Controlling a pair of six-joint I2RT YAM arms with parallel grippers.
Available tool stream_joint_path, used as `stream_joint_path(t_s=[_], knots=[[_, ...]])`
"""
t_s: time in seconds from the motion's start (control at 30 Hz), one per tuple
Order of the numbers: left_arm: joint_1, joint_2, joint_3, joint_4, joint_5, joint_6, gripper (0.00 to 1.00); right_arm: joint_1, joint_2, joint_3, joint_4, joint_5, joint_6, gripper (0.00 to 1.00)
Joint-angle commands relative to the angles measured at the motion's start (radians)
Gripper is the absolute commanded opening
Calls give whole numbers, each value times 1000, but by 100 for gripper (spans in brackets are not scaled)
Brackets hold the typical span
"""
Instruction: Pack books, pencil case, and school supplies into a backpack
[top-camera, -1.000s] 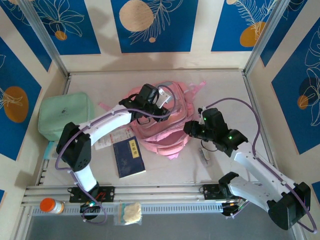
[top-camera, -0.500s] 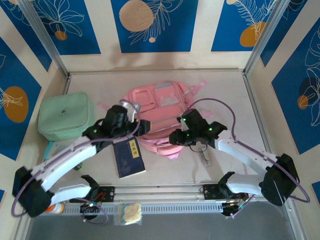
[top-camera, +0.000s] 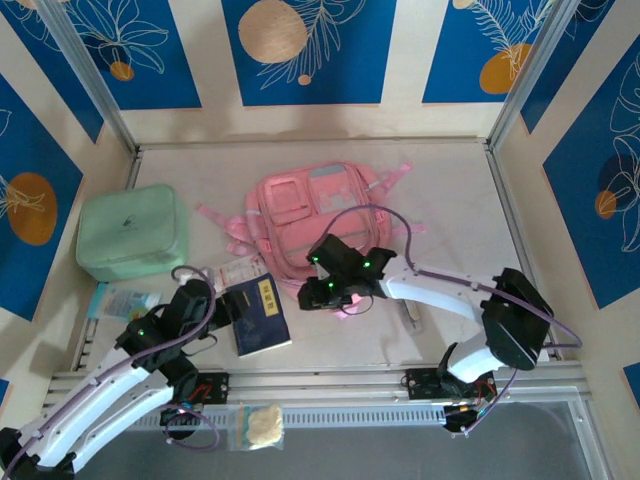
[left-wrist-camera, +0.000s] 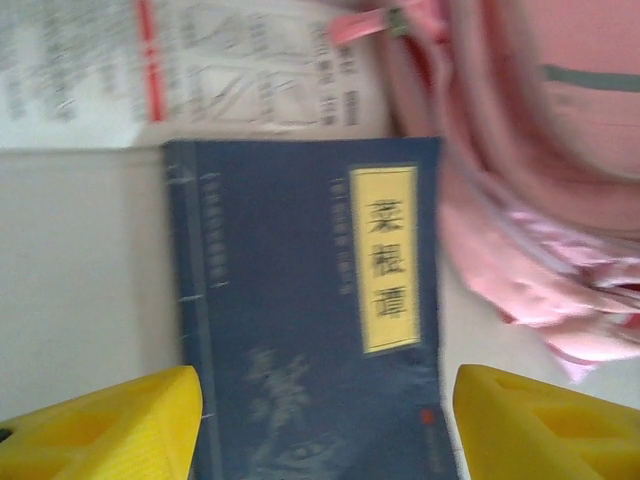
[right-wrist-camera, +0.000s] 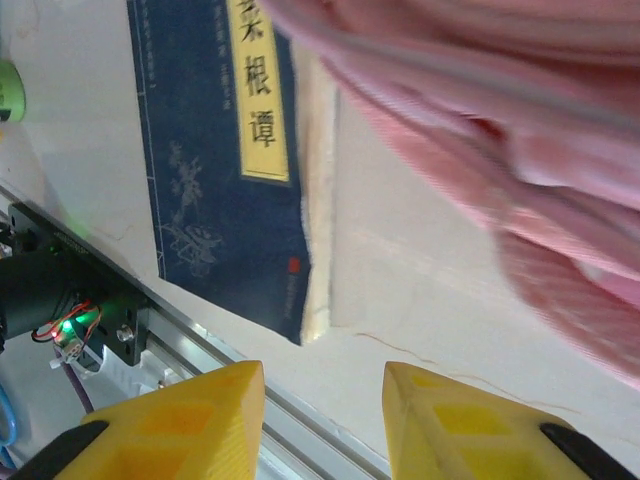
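The soft pink backpack (top-camera: 315, 210) lies flat in the middle of the table (top-camera: 450, 200), with its floppy opening toward the arms. A dark navy paperback with a yellow title label (top-camera: 258, 315) rests just beside that opening, not yet packed. The translucent pale-teal pouch (top-camera: 118, 300) and the small grey-white oblong item (top-camera: 410, 312) also lie outside. The left tool (left-wrist-camera: 325, 420) hovers wide and empty over the book. The right tool (right-wrist-camera: 322, 420), narrowly parted, holds nothing. Whether any book is already inside cannot be told, but most of the packing looks left to do.

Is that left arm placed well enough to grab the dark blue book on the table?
Probably yes. The left hand is open and aimed at the dark blue book, whose cover lies bare. The pink backpack lies beside one edge, not over it.
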Motion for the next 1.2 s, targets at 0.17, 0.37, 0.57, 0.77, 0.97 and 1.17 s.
stream_joint_path(t_s=[0.17, 0.37, 0.57, 0.77, 0.97, 1.17], knots=[[10, 0, -110, -17, 4, -98, 63, 87, 171, 118, 22, 17, 31, 37], [11, 72, -148, 80, 61, -76, 59, 94, 284, 179, 33, 16, 8, 42], [11, 160, -159, 152, 106, -64, 56, 38, 344, 197, 43, 42, -10, 43], [11, 208, -181, 215, 146, -70, 54, -67, 324, 163, 74, 46, -16, 46], [11, 211, -184, 225, 150, -67, 52, -60, 313, 166, 56, 6, -23, 49], [11, 206, -185, 198, 132, -73, 49, 26, 312, 156, 80, -21, 32, 50]])
